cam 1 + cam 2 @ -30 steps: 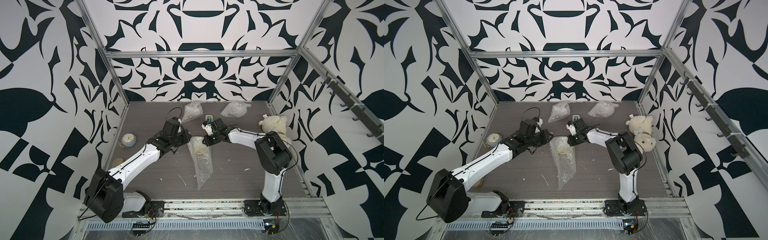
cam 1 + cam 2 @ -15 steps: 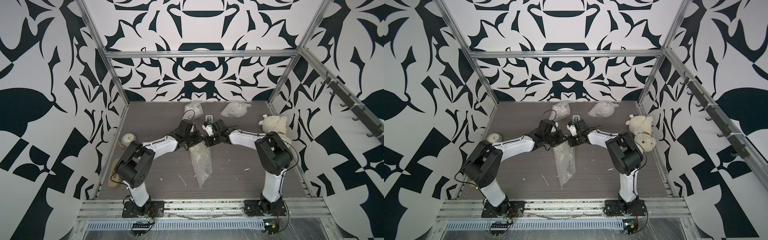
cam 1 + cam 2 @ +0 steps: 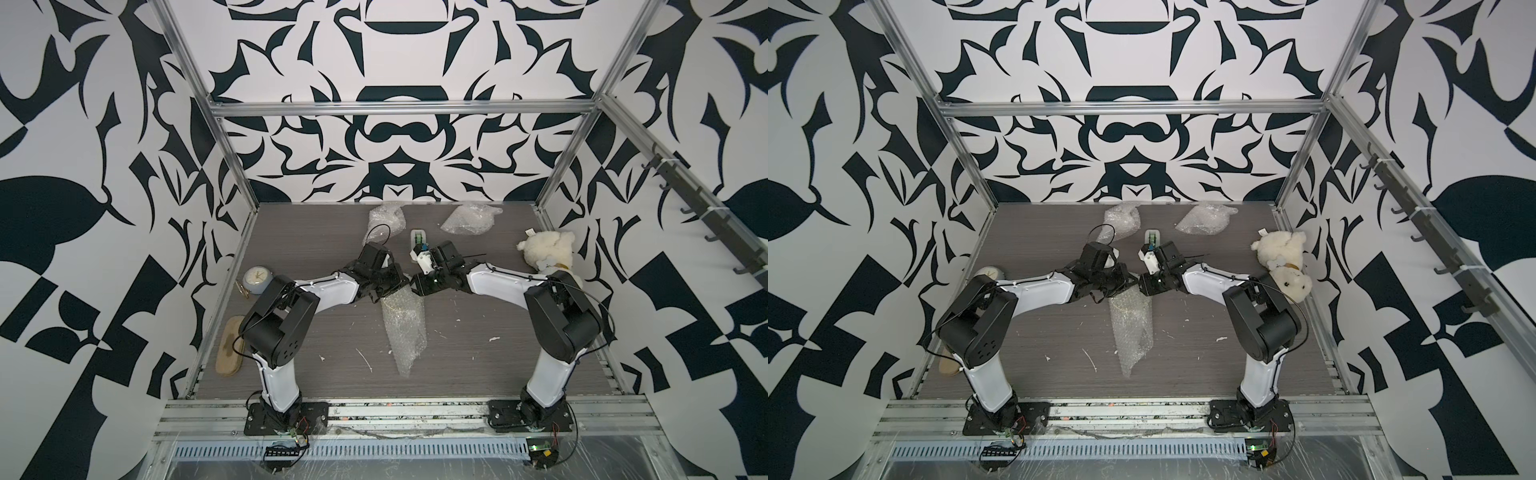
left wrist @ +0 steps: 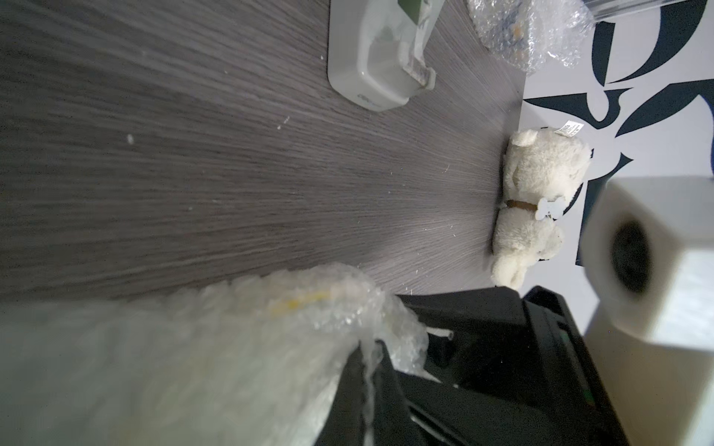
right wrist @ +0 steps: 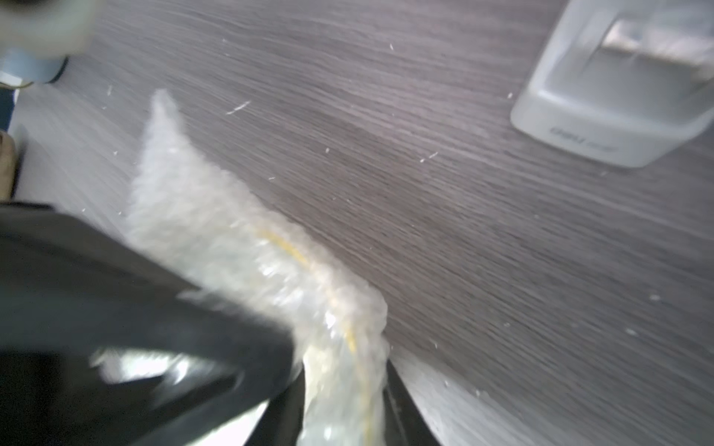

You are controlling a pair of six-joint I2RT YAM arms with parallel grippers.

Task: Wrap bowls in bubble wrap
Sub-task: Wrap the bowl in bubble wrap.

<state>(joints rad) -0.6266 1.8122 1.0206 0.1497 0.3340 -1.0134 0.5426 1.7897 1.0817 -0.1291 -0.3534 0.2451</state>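
A long sheet of bubble wrap [image 3: 403,324] lies in the middle of the table, its far end lifted. A yellow streak of a bowl [image 4: 301,301] shows through the wrap; the rest of that bowl is hidden. My left gripper [image 4: 367,347] is shut on a thin fold of the wrap's far end. My right gripper [image 5: 344,370] faces it, almost touching, with its jaws apart and bunched wrap between them. In both top views the two grippers meet tip to tip, left gripper [image 3: 400,282] and right gripper [image 3: 415,286], over the far end of the bubble wrap [image 3: 1129,328].
Two crumpled bubble wrap bundles [image 3: 384,218] [image 3: 469,218] lie at the back; one bundle [image 4: 514,31] shows blue and yellow inside. A grey tape dispenser [image 3: 417,241] stands just behind the grippers. A teddy bear [image 3: 546,253] sits at the right wall, an alarm clock [image 3: 257,279] at the left.
My left arm has swung in from the left, and its gripper now meets the right gripper at the wrap's far end. The wrap has folded narrower. The right jaws have widened.
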